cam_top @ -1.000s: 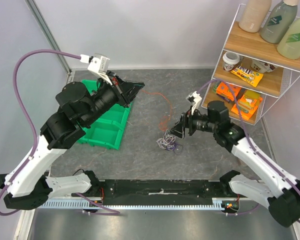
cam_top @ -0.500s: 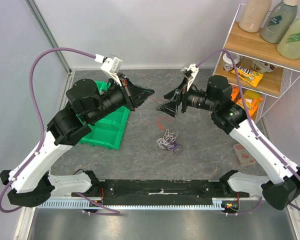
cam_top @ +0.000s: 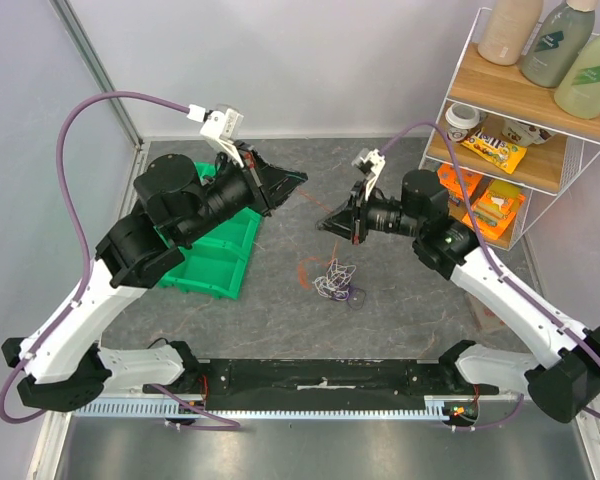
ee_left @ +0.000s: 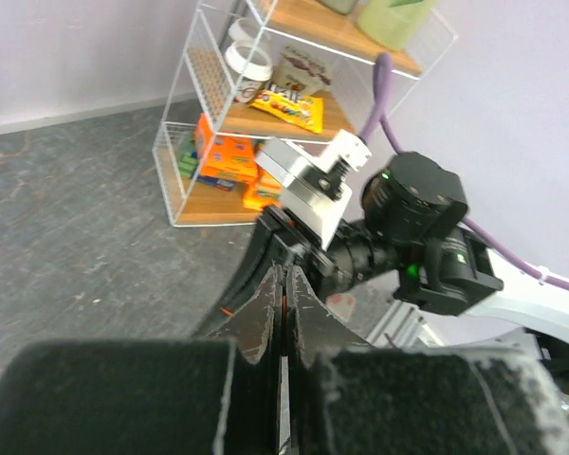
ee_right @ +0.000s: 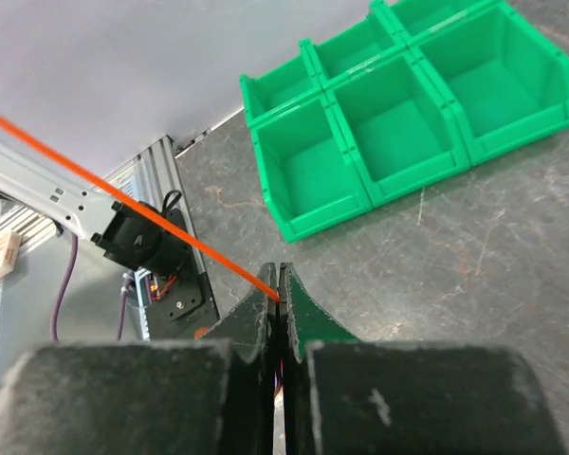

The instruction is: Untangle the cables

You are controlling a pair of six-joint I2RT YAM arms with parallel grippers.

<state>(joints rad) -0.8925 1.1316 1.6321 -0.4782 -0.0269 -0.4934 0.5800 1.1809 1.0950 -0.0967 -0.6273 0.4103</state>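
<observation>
The right gripper (ee_right: 280, 282) is pinched shut on a thin red-orange cable (ee_right: 123, 204) that runs taut from its tips. The left gripper (ee_left: 283, 284) is closed too, on what I cannot tell. The small clump of white, purple and dark cables (cam_top: 335, 282) lies on the grey table (cam_top: 280, 305). Best to pull slowly and evenly, easing off if the clump drags along.

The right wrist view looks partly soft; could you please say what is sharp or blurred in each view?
Right wrist: the red-orange cable and green bins are crisp, the near jaws blurred. Left wrist: the near jaws are soft too, the wire shelf sharper. Top external: even light, no glare; the cable clump is tiny.
</observation>
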